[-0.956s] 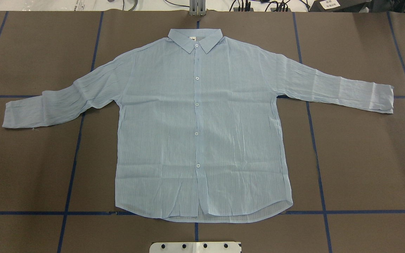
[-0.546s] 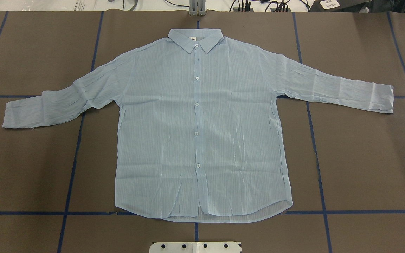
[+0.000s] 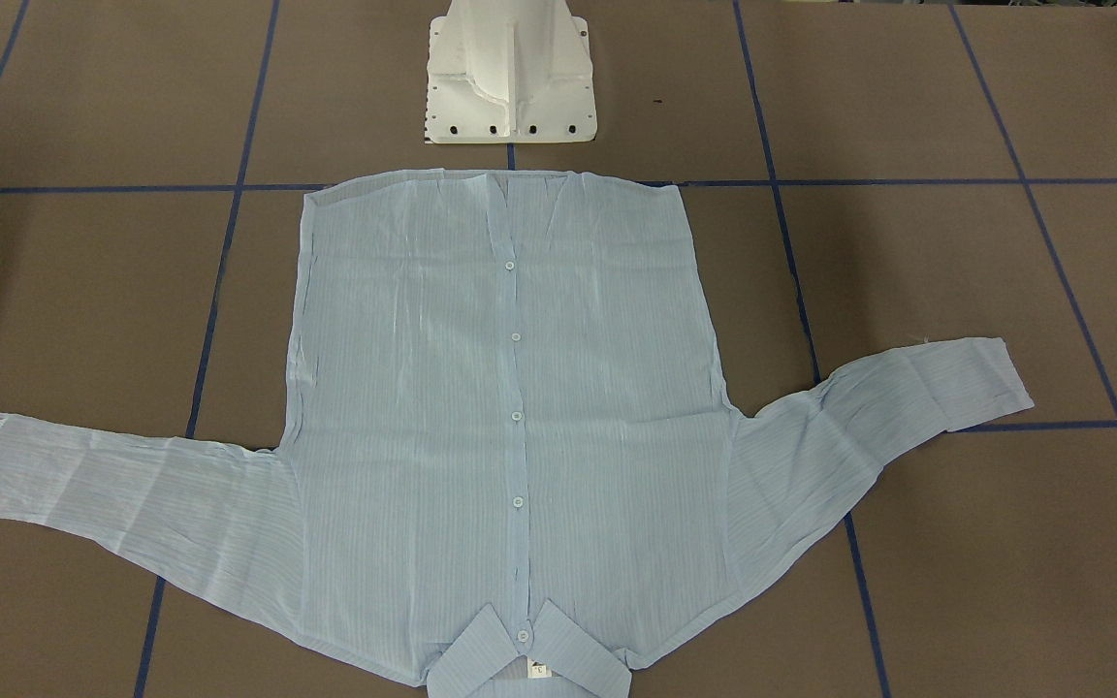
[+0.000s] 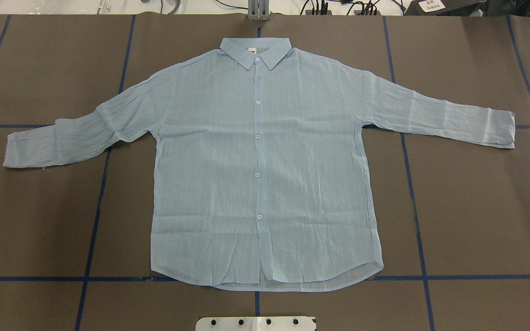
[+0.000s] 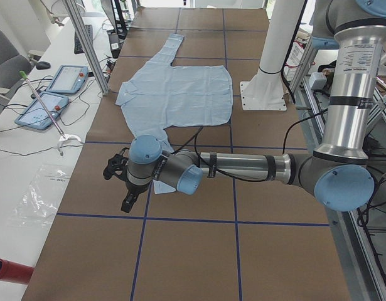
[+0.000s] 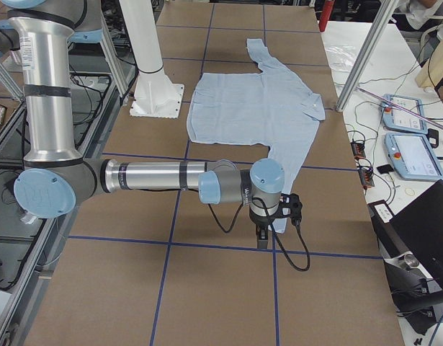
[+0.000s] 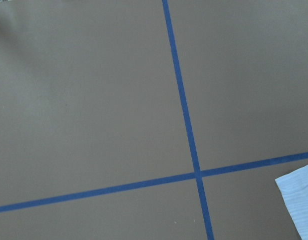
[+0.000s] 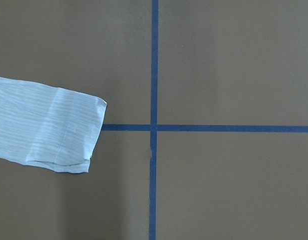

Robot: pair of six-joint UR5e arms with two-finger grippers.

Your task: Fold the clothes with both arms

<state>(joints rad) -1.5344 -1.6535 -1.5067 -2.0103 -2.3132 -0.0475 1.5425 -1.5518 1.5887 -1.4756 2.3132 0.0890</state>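
Pale-blue shirt (image 4: 210,184) flat on table (image 4: 476,207)

I see bare worktop (image 4: 476,207) beyond both cuffs and beside the shirt (image 4: 265,184); the white pedestal (image 3: 510,78) stands near its hem; an aluminium post (image 5: 86,44) flanks the collar side.

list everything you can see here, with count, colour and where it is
shirt: one, pale blue, spread flat mid-table, sleeves out
table: one, brown, blue tape grid
pedestal: one, white, by the shirt's hem
tablets: two, blue-grey, side bench
left arm: one, grey-silver, blue caps, above one cuff
right arm: one, same colours, above the other cuff
jaws: two pairs, black, both wide open
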